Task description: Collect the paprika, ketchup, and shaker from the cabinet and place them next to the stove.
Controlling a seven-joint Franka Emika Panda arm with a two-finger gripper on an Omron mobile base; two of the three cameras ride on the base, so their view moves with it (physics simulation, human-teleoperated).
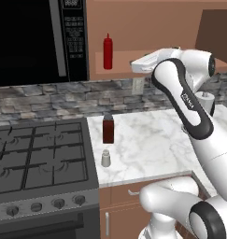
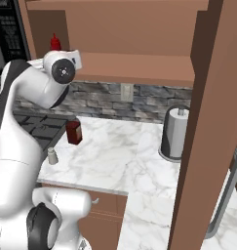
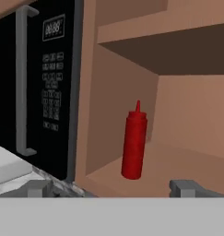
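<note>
One ketchup bottle (image 3: 133, 145) stood upright on the cabinet (image 3: 187, 168) shelf just ahead of the fully open, empty end effector (image 3: 112, 188), while one paprika jar (image 1: 108, 129) and one shaker (image 1: 105, 158) sat well below on the tabletop (image 1: 152, 144).

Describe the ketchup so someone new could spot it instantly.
Find the black microwave; right beside it is the brown cabinet with an open shelf. The ketchup stands upright alone at the shelf's left end: a slim bright red bottle with a pointed nozzle, unlike the squat brown paprika on the counter below.
</note>
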